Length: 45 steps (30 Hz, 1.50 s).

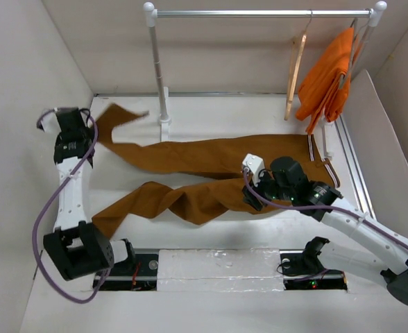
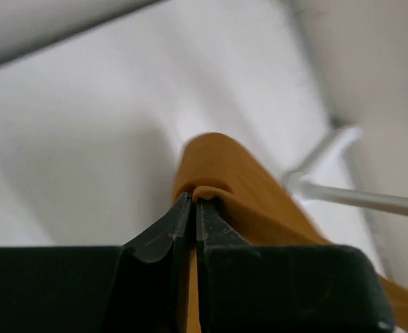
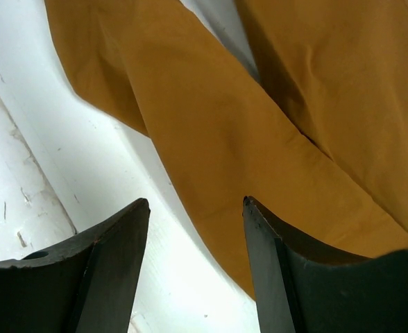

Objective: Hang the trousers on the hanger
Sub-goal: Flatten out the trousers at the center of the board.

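Observation:
The rust-brown trousers (image 1: 190, 156) lie spread across the white table, waistband at the right, both legs running left. My left gripper (image 1: 93, 129) is at the far left, shut on a fold at the end of the far leg, which lifts a little there. In the left wrist view the cloth (image 2: 225, 173) bulges out just past the closed jaws. My right gripper (image 1: 250, 197) is open and empty, over the near edge of the near leg; the right wrist view shows the trousers (image 3: 211, 104) beyond its spread fingers. The pale wooden hanger (image 1: 295, 69) hangs on the rail at the back right.
A white-and-silver clothes rail (image 1: 259, 12) stands at the back, its left post (image 1: 159, 69) beside the far trouser leg. A bright orange garment (image 1: 329, 76) hangs on it, right of the hanger. Walls close in on the left, back and right.

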### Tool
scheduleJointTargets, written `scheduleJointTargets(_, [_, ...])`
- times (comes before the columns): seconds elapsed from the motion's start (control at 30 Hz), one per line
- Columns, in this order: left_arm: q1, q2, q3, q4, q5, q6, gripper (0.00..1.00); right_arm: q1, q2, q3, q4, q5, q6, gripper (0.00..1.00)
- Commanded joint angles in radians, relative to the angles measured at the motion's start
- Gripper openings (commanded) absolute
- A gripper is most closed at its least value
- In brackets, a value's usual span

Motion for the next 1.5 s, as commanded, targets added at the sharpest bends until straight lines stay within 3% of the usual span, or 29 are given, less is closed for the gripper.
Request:
scheduleJointTargets(0.0, [0.091,0.034,-0.222,0.122,0.095,-0.068,0.00,-0.007,-0.029,0.018,-0.019,-0.016,-0.008,0.62])
scheduleJointTargets(0.07, [0.145,0.064,-0.292,0.154,0.157,-0.091,0.00,-0.007,-0.041,0.008,-0.037,-0.016,-0.005,0.62])
scheduleJointTargets(0.13, [0.279,0.086,-0.422,0.216,0.247,-0.138,0.00,-0.007,-0.068,-0.003,-0.054,-0.002,0.004,0.62])
scheduleJointTargets(0.3, [0.367,0.045,-0.518,0.285,0.309,-0.139,0.00,-0.016,-0.104,-0.028,-0.066,0.065,0.044,0.61])
scheduleJointTargets(0.33, [0.381,0.036,-0.512,0.280,0.297,-0.134,0.00,-0.016,-0.105,-0.028,-0.066,0.094,0.055,0.59])
scheduleJointTargets(0.37, [0.393,0.014,-0.504,0.277,0.280,-0.125,0.00,-0.042,-0.104,-0.022,-0.072,0.102,0.067,0.49])
scheduleJointTargets(0.43, [0.393,-0.010,-0.478,0.283,0.283,-0.122,0.15,-0.068,-0.095,-0.014,-0.069,0.118,0.096,0.27])
scheduleJointTargets(0.47, [0.393,-0.030,-0.470,0.296,0.324,-0.114,0.25,-0.083,-0.093,-0.012,-0.057,0.125,0.106,0.04])
scheduleJointTargets(0.5, [0.393,-0.035,-0.449,0.303,0.352,-0.113,0.39,-0.117,-0.091,-0.012,-0.049,0.131,0.130,0.00])
scheduleJointTargets(0.63, [0.292,-0.096,-0.394,0.291,0.369,-0.090,0.52,-0.241,-0.096,-0.011,-0.020,0.156,0.199,0.00])
scheduleJointTargets(0.73, [0.165,-0.170,-0.329,0.282,0.285,-0.050,0.53,-0.370,-0.137,-0.005,-0.020,0.162,0.291,0.27])
scheduleJointTargets(0.77, [0.125,-0.178,-0.312,0.277,0.263,-0.035,0.53,-0.404,-0.157,-0.003,-0.023,0.167,0.303,0.47])
scheduleJointTargets(0.87, [-0.042,-0.198,-0.282,0.280,0.249,0.018,0.54,-0.557,-0.164,-0.011,-0.044,0.193,0.360,0.76])
scheduleJointTargets(0.93, [-0.180,-0.199,-0.312,0.302,0.287,0.050,0.54,-0.642,-0.160,-0.026,-0.054,0.240,0.408,0.82])
scheduleJointTargets(0.97, [-0.271,-0.195,-0.344,0.309,0.297,0.053,0.54,-0.791,-0.162,-0.072,-0.039,0.230,0.435,0.87])
scheduleJointTargets(1.0, [-0.272,-0.195,-0.360,0.311,0.297,0.053,0.54,-0.792,-0.165,-0.072,-0.038,0.230,0.442,0.87])
scheduleJointTargets(1.07, [-0.390,-0.191,-0.396,0.314,0.359,0.074,0.54,-0.949,-0.165,-0.113,-0.022,0.207,0.452,0.92])
scheduleJointTargets(1.13, [-0.445,-0.195,-0.459,0.345,0.443,0.084,0.54,-1.007,-0.126,-0.114,-0.017,0.267,0.452,0.94])
scheduleJointTargets(1.3, [-0.446,-0.208,-0.495,0.288,0.556,0.183,0.55,-1.169,0.003,-0.131,0.037,0.283,0.468,1.00])
scheduleJointTargets(1.47, [-0.446,-0.256,-0.525,0.259,0.600,0.229,0.57,-1.226,0.238,-0.218,0.277,0.063,0.514,1.00])
